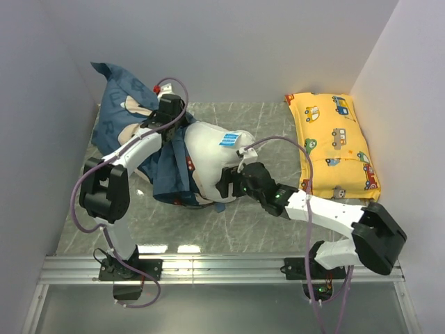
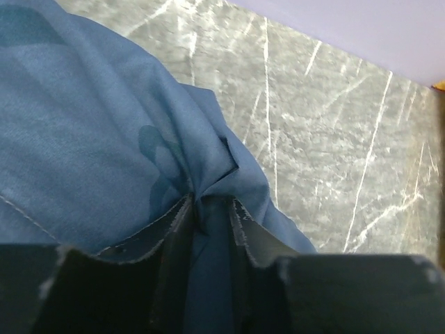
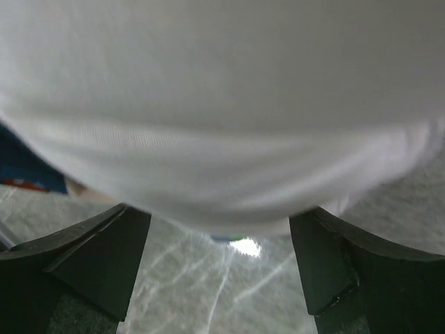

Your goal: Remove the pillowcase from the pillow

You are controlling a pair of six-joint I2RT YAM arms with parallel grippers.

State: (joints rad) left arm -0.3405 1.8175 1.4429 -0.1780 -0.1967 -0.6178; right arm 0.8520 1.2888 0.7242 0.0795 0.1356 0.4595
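The dark blue pillowcase (image 1: 169, 170) is bunched over the left part of the white pillow (image 1: 208, 152); one flap is lifted toward the back wall. The pillow's right end, with a small blue label (image 1: 228, 139), is bare. My left gripper (image 1: 172, 131) is slightly open and opening around a fold of the pillowcase (image 2: 104, 139); in the left wrist view the gripper (image 2: 212, 212) has blue fabric loose between its fingers. My right gripper (image 1: 225, 184) is open at the pillow's near right side. In the right wrist view the pillow (image 3: 222, 104) bulges just above the spread gripper (image 3: 219, 240).
A yellow pillow printed with cartoon vehicles (image 1: 334, 142) lies along the right wall. Grey marble tabletop (image 1: 257, 118) lies between the two pillows. Walls close in the left, back and right sides. A metal rail (image 1: 222, 268) runs along the near edge.
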